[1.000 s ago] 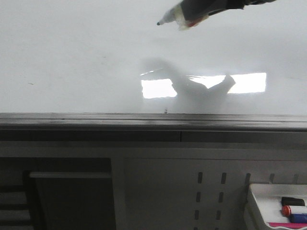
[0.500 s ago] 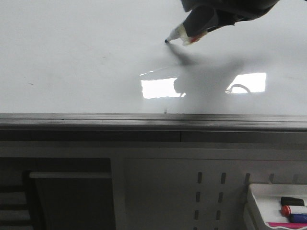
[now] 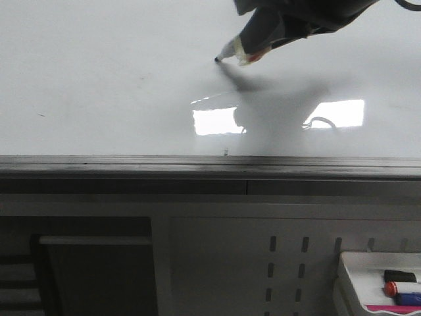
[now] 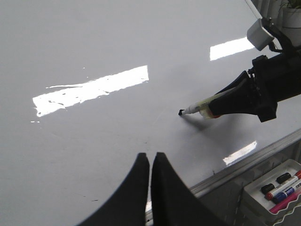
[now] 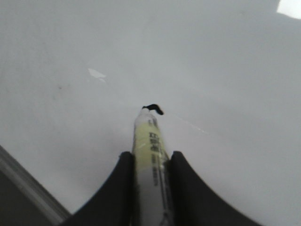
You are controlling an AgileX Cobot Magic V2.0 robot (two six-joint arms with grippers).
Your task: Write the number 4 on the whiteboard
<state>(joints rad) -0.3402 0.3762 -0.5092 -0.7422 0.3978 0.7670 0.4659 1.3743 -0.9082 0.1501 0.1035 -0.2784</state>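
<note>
Now we are pressing the marker (image 3: 245, 47), clamped in our right gripper (image 5: 149, 162), onto the whiteboard (image 3: 99, 79) mid-surface; only a first speck (image 5: 155, 108) shows, the 4 remaining. Left gripper (image 4: 150, 162) is idling closed, empty.

We read this as a lab or workshop test bench: a large glossy whiteboard (image 3: 99, 79) with a grey metal frame lies flat across the work surface. Below it we see a slotted metal panel (image 3: 289, 263), and a small white tray (image 4: 275, 186) holding spare markers (image 4: 282, 187)
</note>
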